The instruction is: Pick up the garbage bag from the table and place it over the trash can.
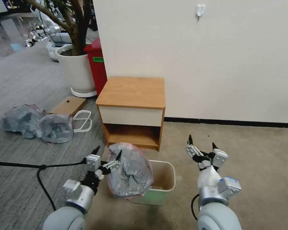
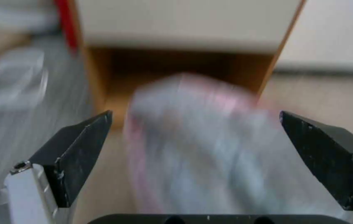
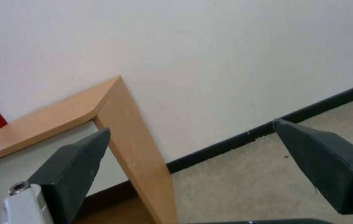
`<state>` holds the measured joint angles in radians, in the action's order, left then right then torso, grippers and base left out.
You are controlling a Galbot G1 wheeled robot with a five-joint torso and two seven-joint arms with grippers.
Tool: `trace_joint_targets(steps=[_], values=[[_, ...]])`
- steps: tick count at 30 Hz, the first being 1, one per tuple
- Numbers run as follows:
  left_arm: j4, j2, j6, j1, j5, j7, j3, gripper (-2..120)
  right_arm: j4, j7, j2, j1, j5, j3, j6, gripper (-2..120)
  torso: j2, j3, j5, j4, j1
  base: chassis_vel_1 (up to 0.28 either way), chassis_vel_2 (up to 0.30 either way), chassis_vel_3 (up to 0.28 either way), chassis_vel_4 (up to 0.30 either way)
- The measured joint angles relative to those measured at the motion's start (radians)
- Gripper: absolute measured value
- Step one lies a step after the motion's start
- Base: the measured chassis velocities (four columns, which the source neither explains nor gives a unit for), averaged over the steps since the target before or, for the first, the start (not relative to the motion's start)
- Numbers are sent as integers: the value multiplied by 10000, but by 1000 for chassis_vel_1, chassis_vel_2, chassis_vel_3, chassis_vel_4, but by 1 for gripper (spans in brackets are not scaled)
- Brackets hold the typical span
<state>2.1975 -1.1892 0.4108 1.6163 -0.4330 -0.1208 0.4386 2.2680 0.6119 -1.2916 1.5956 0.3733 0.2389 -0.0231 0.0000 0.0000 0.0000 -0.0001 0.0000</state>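
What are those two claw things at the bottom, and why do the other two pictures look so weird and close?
They are a robot's hands, called end effectors. The big picture comes from a camera on the robot's head, looking down. The left end effector sits open beside the thin grey plastic garbage bag with a pink rim, which is draped over one side of the small cream plastic trash can. The right end effector hangs open over the beige floor, holding nothing.

The other two pictures come from cameras on each wrist, so you see black fingertips up close. The left wrist camera sees the bag. The right one sees the small wooden table with a white drawer and the wall. The table's top has nothing on it.
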Motion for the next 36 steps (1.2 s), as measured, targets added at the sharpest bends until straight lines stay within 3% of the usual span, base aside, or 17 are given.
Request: trace_joint_targets(steps=[2, 3, 6, 16, 24, 30, 36], values=[[-64, -2, 1109, -156, -307, -351, -12, 100, 69, -33, -55, 198, -54, 132, -102, 100, 0, 0, 0, 0, 0, 0, 0, 0, 0], [-64, -2, 1109, -156, -307, -351, -12, 100, 69, -33, -55, 198, -54, 132, -102, 100, 0, 0, 0, 0, 0, 0, 0, 0, 0], [-72, 12, 2101, -371, -901, -369, 26, 100, 112, -65, -93, 371, -105, 303, -227, 100, 0, 0, 1, 1, 0, 0, 0, 0, 0], [-292, 282, 3229, -1318, -1905, -86, 20, 100, 66, -73, -194, 544, -294, 402, -489, 100, 0, 0, 0, 1, 0, 0, 0, 0, 0], [-634, 1061, 3357, -1975, -2205, 542, 31, 100, 71, -50, -246, 657, -352, 702, -607, 100, 0, 0, -2, 0, 0, 0, 0, 0, 0], [-806, 1640, 3326, -1758, -2450, 915, 14, 100, 71, -36, -312, 697, -360, 851, -648, 100, 0, 0, -1, 2, 0, 0, 0, 0, 0], [-1142, 1974, 3298, -1687, -2650, 1026, -22, 91, -35, -29, -418, 644, -415, 909, -697, 100, -1, 0, -1, 2, 1, 0, 0, 0, 0]])
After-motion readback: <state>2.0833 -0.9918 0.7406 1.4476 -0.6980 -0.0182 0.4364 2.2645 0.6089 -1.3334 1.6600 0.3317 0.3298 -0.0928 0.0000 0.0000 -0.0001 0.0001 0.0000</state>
